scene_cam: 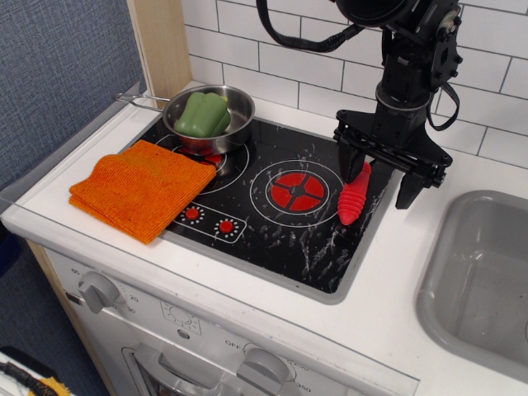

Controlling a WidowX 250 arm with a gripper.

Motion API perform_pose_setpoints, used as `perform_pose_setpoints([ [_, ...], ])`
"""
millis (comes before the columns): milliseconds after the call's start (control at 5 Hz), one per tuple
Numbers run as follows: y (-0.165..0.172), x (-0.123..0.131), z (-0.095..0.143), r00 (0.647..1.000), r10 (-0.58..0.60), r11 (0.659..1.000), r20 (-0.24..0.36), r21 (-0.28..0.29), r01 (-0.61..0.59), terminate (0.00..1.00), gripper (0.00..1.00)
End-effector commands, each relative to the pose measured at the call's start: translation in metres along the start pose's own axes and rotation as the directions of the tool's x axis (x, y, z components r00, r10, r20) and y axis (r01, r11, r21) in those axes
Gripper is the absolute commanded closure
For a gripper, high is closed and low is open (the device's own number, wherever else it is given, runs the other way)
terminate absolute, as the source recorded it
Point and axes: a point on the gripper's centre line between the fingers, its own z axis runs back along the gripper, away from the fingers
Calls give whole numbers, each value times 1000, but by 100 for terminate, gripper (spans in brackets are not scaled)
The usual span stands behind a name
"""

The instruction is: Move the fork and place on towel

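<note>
My gripper (380, 182) hangs wide open with nothing held, above the fork (354, 195), whose red handle lies on the stovetop (289, 235) beside my left finger (tines hidden behind me). The towel (142, 187) lies well apart.

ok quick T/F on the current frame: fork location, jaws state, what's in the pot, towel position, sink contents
1. The fork lies on the towel. False: it lies on the right part of the black stovetop, and the towel is at the left.
2. The gripper is above the fork with its jaws spread apart. True.
3. The steel pot holds a green pepper. True.
4. The towel lies in the sink. False: it lies at the left of the counter, overlapping the stovetop's left edge.
5. The fork's tines are in plain view. False: the gripper hides them; only the red handle shows.
</note>
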Motion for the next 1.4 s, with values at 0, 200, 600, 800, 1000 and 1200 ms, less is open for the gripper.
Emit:
perform_pose_setpoints([
  [0,18,14,42,993,40,999,113,24,-43,0,0],
  [200,31,16,26,995,80,996,62,24,-81,0,0],
  [600,46,7,-4,986,157,988,-54,13,-157,0,0],
  [800,42,-1,-12,982,158,987,-101,-16,-161,0,0],
  [1000,32,-5,-9,988,119,992,-103,-25,-122,0,100],
  [1200,28,-6,-5,993,82,996,-86,-13,-84,0,100],
])
